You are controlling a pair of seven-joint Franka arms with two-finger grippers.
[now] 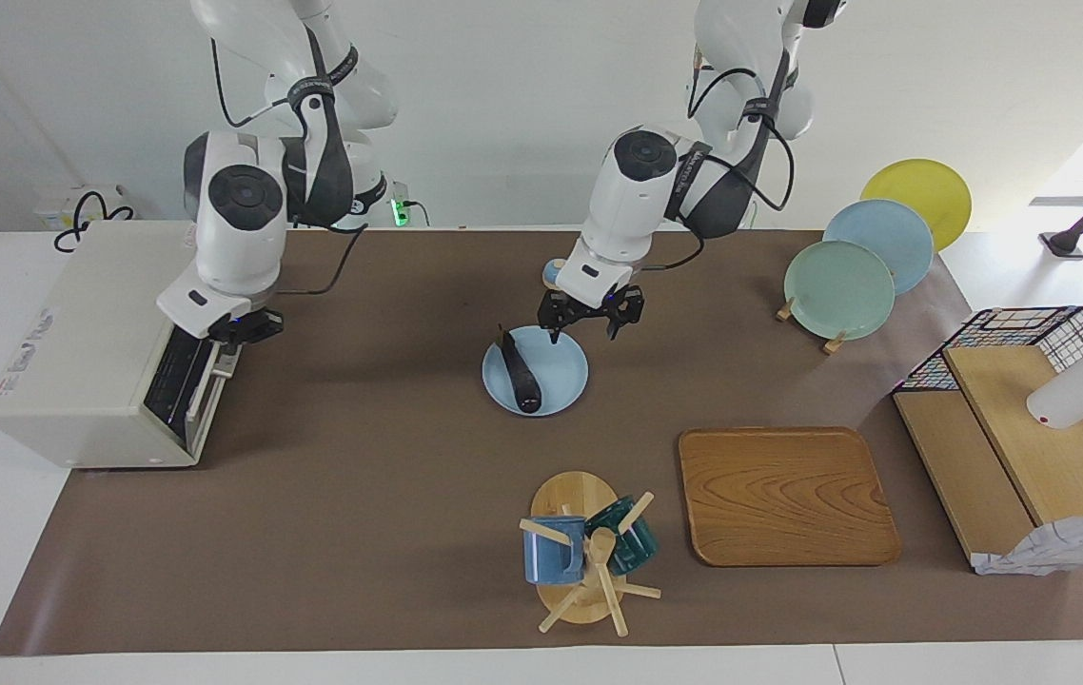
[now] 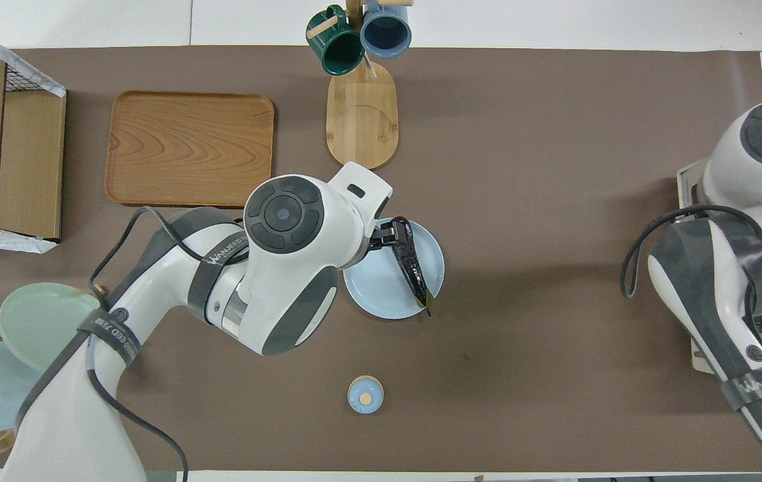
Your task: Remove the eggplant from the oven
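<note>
Eggplant (image 1: 521,373): lies on the light blue plate (image 1: 561,381) mid-worktop, well apart from the oven (image 1: 89,347); long axis runs nearer-to-farther, green stem toward the robots.
Left pincer (image 1: 590,322): spread, empty, above the plate's rim.
Right pincer (image 1: 235,335): pressed together at the oven's door top.
</note>
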